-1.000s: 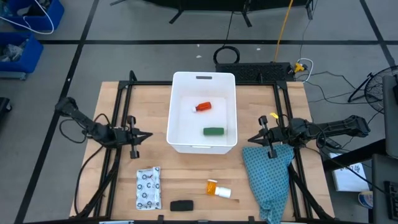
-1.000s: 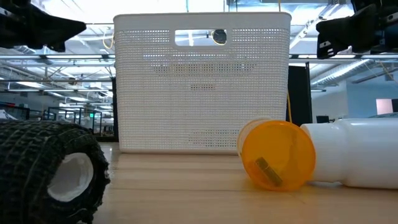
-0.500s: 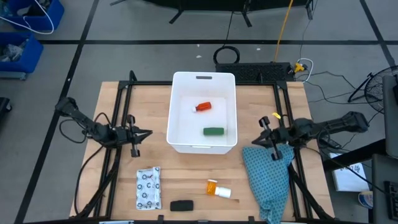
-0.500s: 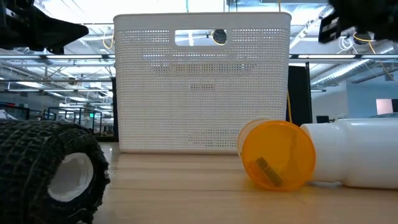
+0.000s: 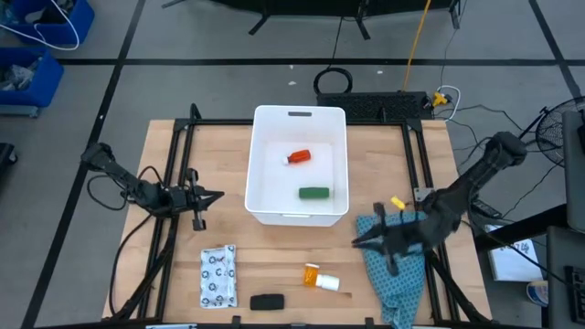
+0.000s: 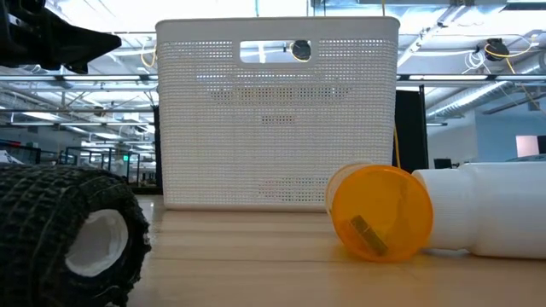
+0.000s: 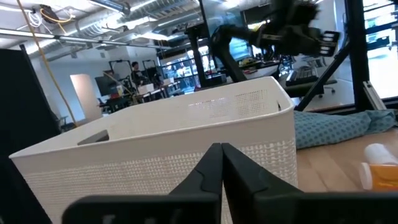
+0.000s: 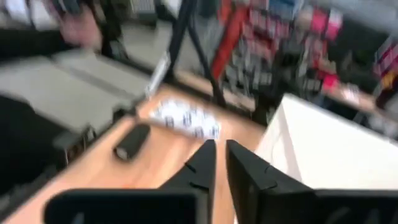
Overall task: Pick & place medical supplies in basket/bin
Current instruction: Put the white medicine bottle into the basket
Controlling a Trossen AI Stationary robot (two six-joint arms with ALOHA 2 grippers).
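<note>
The right gripper (image 5: 358, 241), fingers pressed almost together, hangs over the teal cloth (image 5: 395, 274) near the table's right edge. The orange vial (image 5: 321, 277) lies on its side near the front edge, white cap toward the basket. The black oblong (image 5: 266, 302) and white packet (image 5: 218, 275) lie further left. The left gripper (image 5: 217, 196), pressed together, waits left of the basket (image 5: 299, 116), which holds the green oblong (image 5: 313, 193) and red-and-white bottle (image 5: 299, 157).

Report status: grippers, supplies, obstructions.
Left gripper shut, parked beside bin. Right gripper empty, above teal cloth, facing orange vial. Path open.
</note>
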